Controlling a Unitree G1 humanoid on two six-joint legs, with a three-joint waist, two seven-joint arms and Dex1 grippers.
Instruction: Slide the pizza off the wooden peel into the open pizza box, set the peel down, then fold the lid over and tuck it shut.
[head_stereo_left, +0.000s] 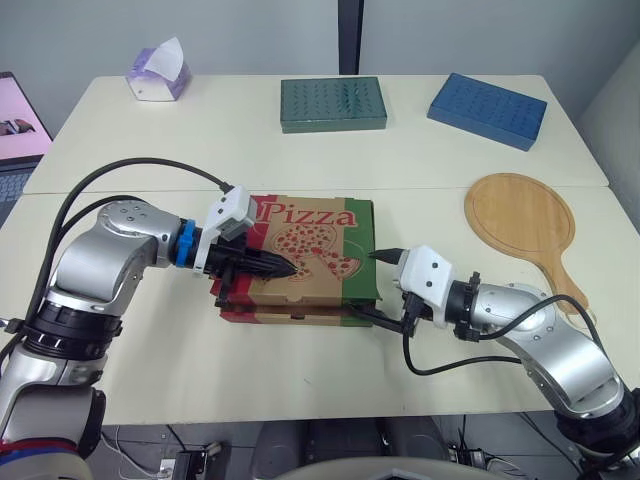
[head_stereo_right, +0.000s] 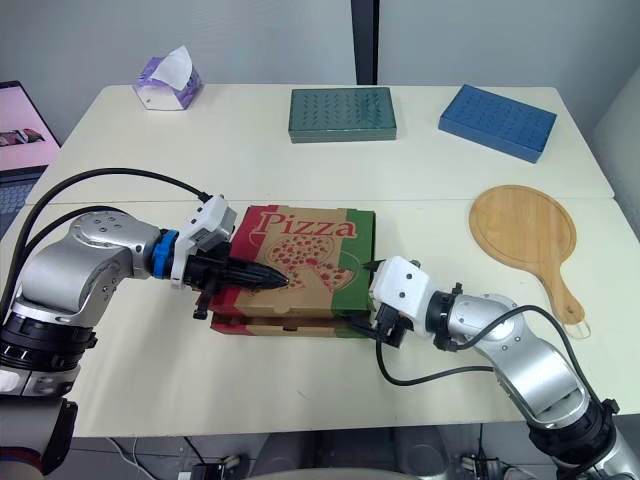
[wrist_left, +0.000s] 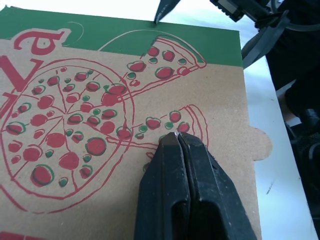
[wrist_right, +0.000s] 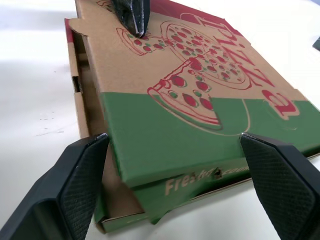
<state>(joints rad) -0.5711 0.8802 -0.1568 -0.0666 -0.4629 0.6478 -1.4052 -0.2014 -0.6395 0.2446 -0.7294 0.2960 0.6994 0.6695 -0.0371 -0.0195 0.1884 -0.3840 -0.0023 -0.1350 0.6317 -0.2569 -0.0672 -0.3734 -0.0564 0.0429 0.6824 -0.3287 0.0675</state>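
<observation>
Tucking step in hand. Red-and-green printed cardboard pizza box (head_stereo_left: 310, 245) mid-table, lid folded down but gaping at green right edge. Left gripper (wrist_left: 177, 139) fingers together, pinning lid near front. Right gripper (head_stereo_left: 381, 288) fingers apart, straddling green edge. Round wooden peel (head_stereo_left: 520, 220) set down, well right. Next, probably: press side flap in, lid pinned.

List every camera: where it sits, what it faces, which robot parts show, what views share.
Eyes: on the head, looking down at the table; left gripper, right gripper, box, peel.
Left wrist: along the shut left gripper, tip on the lid.
Right wrist: along the open right gripper, facing the box.
Shared: box everywhere; right wrist also catches the left gripper.
</observation>
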